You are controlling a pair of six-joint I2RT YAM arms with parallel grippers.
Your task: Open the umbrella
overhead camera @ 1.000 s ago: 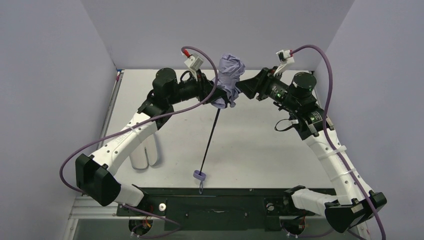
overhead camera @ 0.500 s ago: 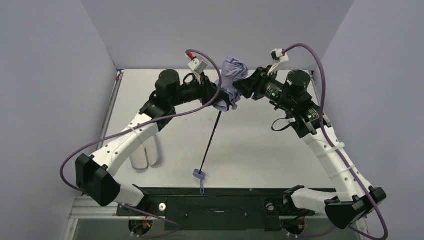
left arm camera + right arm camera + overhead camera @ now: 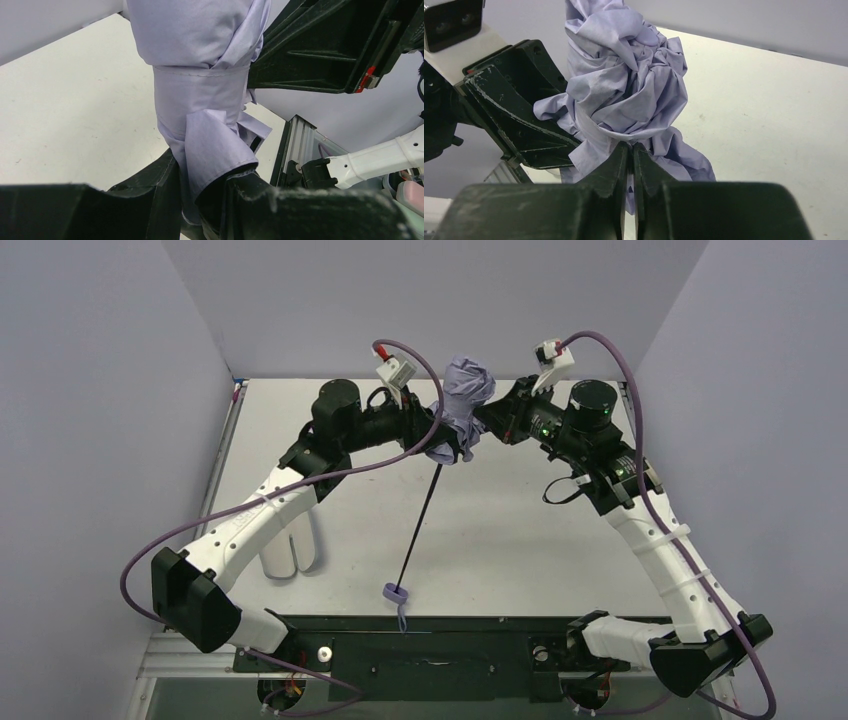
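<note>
The umbrella (image 3: 466, 390) is folded, a crumpled lavender bundle held up above the table's far middle. Its thin black shaft (image 3: 420, 525) slants down to the small lavender handle (image 3: 397, 591) near the front edge. My left gripper (image 3: 452, 447) is shut on the bundle's lower end; in the left wrist view the umbrella's fabric (image 3: 200, 100) is squeezed inside my left gripper (image 3: 202, 195). From the right, my right gripper (image 3: 482, 420) meets the bundle. In the right wrist view my right gripper (image 3: 630, 148) is shut, pinching the umbrella's wrapped strap band (image 3: 624, 132).
A flat whitish pouch (image 3: 290, 545) lies on the white table (image 3: 540, 540) under the left arm. Grey walls close in the left, right and back. A black rail (image 3: 450, 640) with both arm bases runs along the near edge.
My right gripper has closed from half open to shut at the fabric. The left gripper and the umbrella have barely moved.
</note>
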